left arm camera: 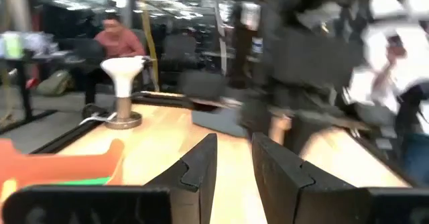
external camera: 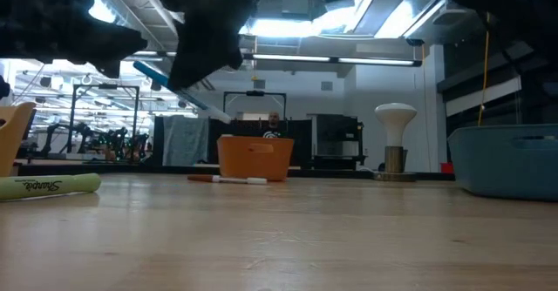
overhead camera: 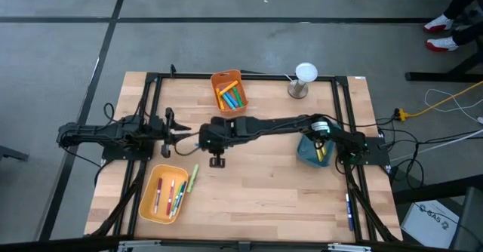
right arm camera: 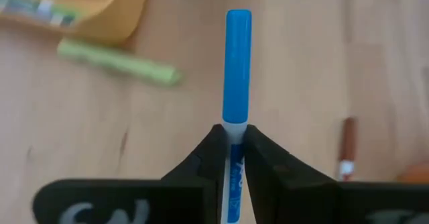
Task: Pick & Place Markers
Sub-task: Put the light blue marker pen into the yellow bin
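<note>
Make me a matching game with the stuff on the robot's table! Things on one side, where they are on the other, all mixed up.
Things:
1. blue marker
2. green marker
3. yellow bin
4. orange bin

Places:
A. lying on the table just beside the yellow bin
B. far edge of the table, holding several markers
C. pinched in the right gripper
D. near left part of the table, with markers inside

Pairs: 1-C, 2-A, 3-D, 4-B
</note>
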Motion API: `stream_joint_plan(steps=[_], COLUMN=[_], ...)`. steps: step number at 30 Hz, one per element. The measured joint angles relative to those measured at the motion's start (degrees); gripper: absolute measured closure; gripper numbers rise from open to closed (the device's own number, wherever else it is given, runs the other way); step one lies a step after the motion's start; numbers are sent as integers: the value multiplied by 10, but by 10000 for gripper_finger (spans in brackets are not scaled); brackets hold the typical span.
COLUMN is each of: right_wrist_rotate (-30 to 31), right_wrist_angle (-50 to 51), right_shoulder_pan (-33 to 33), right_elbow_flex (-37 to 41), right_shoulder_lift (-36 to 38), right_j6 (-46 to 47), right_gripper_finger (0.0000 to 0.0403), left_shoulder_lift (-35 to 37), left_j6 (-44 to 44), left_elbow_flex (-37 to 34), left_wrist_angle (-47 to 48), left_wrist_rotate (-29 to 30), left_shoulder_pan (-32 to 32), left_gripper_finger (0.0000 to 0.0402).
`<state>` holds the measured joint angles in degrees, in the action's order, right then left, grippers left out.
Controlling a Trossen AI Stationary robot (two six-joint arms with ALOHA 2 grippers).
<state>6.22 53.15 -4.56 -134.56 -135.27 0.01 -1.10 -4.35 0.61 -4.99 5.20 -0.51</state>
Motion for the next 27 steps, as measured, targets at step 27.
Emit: stream_joint_plan(steps=[27], right_wrist_rotate=[-16], right_wrist_angle=[-132], right_shoulder_pan=[24], right_elbow_flex=[0], right_shoulder_lift=[1], right_j6=[-19], right_gripper_finger=[356], left_shoulder_lift=[-74], left_j6=[10], left_elbow_flex=[79], left_wrist_angle=[142], left_wrist_rotate=[-71], left_shoulder_pan=[0], left_gripper_finger=[180])
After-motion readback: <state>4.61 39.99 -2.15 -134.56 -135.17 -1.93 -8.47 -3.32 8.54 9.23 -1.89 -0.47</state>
